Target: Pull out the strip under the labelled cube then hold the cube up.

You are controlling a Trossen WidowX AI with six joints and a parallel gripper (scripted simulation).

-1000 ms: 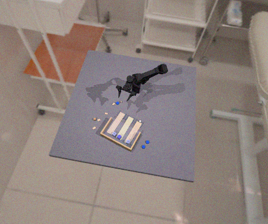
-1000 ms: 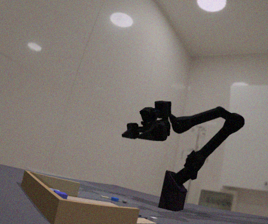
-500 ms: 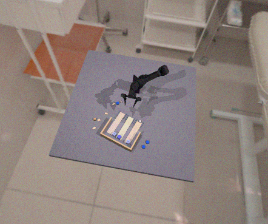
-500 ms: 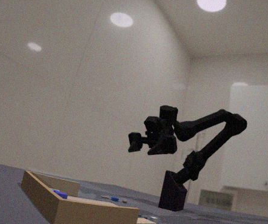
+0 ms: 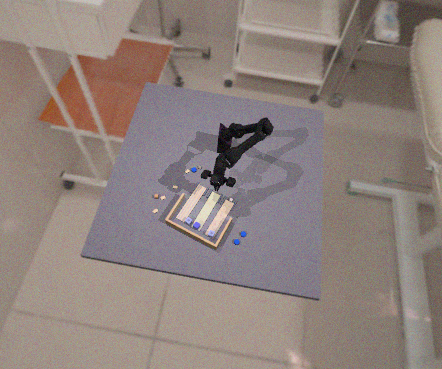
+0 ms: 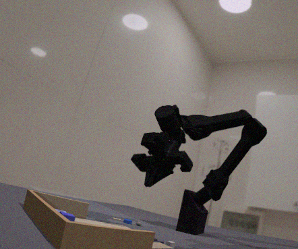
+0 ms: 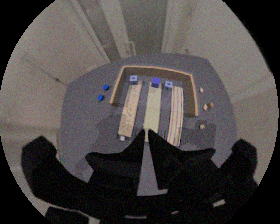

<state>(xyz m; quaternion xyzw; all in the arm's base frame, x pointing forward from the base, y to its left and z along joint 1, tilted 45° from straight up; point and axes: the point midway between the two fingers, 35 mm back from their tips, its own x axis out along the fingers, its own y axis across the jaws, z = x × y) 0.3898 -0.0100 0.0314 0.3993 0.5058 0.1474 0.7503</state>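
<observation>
Three blue cubes stand near the closed end of a three-sided wooden frame (image 5: 191,234) (image 6: 44,212) (image 7: 157,67). The middle cube (image 5: 196,225) (image 7: 156,82) is darker, at the end of a pale yellow-green strip (image 5: 208,208) (image 7: 151,110). A cube with pale marking (image 5: 188,220) (image 7: 169,85) is at a striped strip (image 5: 191,203) (image 7: 176,112); another (image 5: 211,233) (image 7: 133,79) is at a speckled peach strip (image 5: 220,217) (image 7: 130,111). The labels are too small to read. My gripper (image 5: 217,189) (image 6: 147,185) (image 7: 145,131) is shut and empty, above the table near the middle strip's open end.
Two blue discs (image 5: 243,234) (image 7: 106,87) lie beside the frame. A small pale block (image 5: 231,199) (image 7: 122,138) is near the peach strip's open end. Tan bits (image 5: 163,198) (image 7: 202,126) are scattered on the striped strip's side. A blue piece (image 5: 194,170) (image 6: 127,221) lies nearer the arm base.
</observation>
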